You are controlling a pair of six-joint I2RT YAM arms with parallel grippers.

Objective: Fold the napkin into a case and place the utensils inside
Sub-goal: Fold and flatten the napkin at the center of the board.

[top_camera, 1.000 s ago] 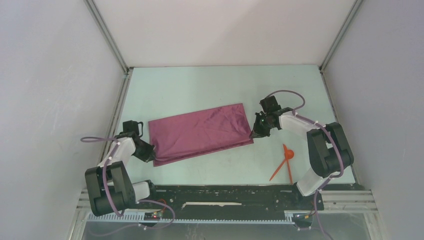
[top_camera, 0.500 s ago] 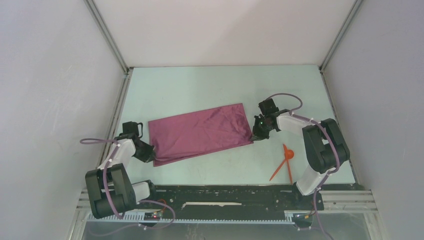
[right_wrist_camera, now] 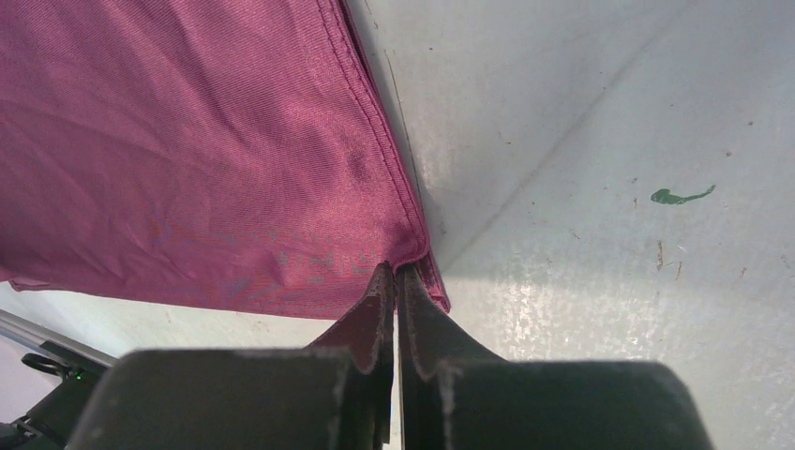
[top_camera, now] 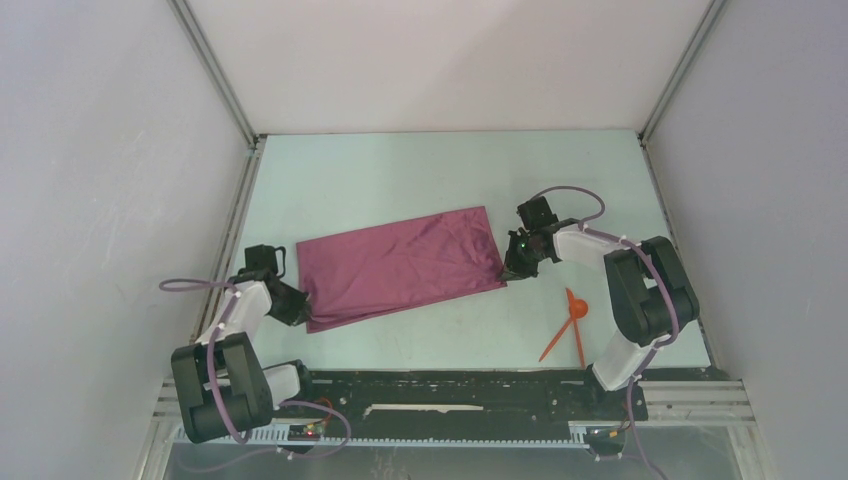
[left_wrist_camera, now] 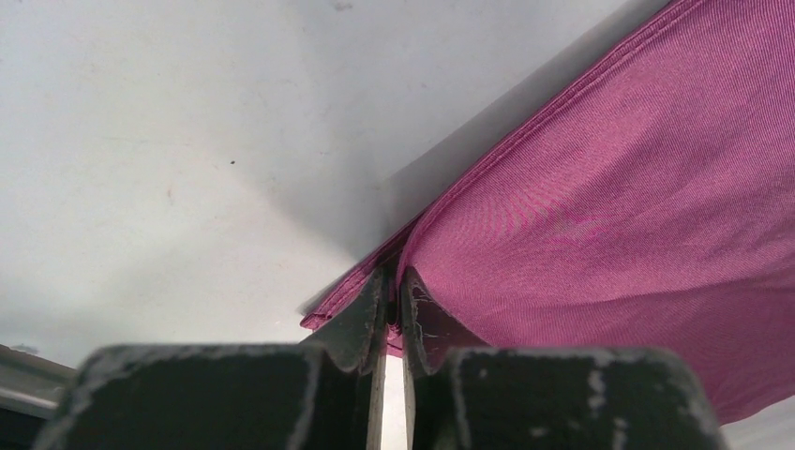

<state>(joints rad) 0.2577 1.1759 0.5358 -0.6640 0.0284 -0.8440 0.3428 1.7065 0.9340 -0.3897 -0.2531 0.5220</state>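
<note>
While pinched, napkin (top_camera: 400, 265) spans between tools.

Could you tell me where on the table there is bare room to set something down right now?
The widest free patch is the far half of the table, between the napkin and the back wall. A narrower strip lies between the napkin's near edge and the arm bases. The near-right is crowded: the utensils lie beside the right arm. Each end effector, left and right, pinches a napkin corner.

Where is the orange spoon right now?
In the top view the spoon lies on the table at the near right, crossed with the orange stick, beside the right arm's base, away from the napkin.
</note>
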